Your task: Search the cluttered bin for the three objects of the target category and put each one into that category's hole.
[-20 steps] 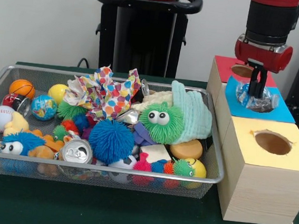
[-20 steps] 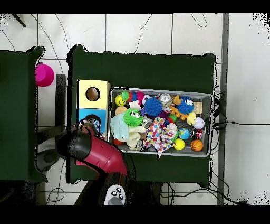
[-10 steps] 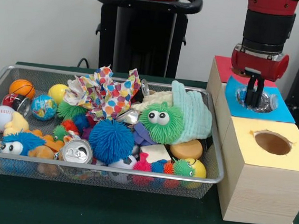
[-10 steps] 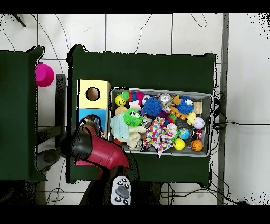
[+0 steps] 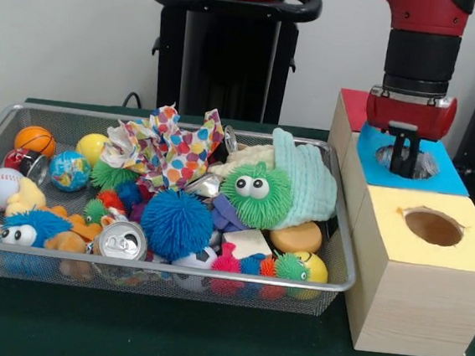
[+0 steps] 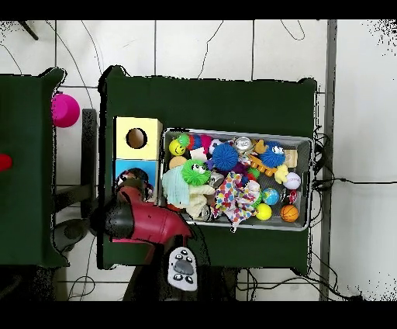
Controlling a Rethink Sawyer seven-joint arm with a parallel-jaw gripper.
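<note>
Green table (image 5: 204,347) with wire bin (image 5: 212,270) and boxes | gripper (image 5: 404,166) above blue box's hole (image 5: 405,160), grip state unclear | clear crumpled object (image 5: 424,165) sits in hole | advice: push the object further down into the hole, then open the gripper.

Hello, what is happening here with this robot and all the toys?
The red robot arm holds its tool down at the hole of the blue-topped box, where a crumpled clear plastic thing sits in the opening. The wire bin beside the boxes is full of toys, balls and a drink can.
</note>
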